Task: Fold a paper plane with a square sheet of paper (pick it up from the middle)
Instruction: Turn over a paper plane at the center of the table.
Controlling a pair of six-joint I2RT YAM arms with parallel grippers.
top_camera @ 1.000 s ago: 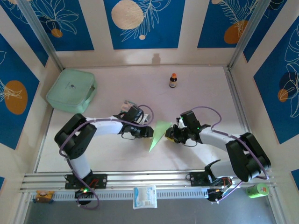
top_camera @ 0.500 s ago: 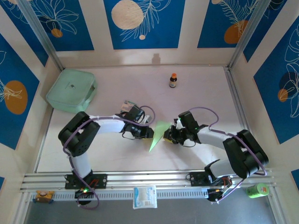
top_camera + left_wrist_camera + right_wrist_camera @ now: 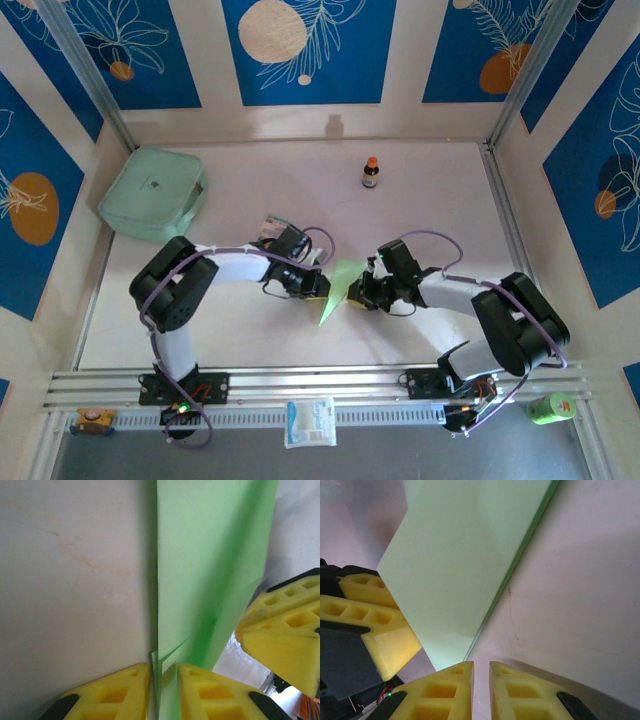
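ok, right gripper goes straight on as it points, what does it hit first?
The right gripper would likely meet the near edge of the folded green paper first, then the left gripper; depth unclear.

Paper (image 3: 335, 292): pale lime-green, plain and unmarked, folded into a slim tapering wedge. It lay mid-table (image 3: 430, 200), with the broad end toward the far side and the point toward the near edge, slightly left. Close up, one long edge was straight and a short slanted fold showed near one end. That end sat between the left gripper's (image 3: 162, 672) fingers. Grip not confirmed.
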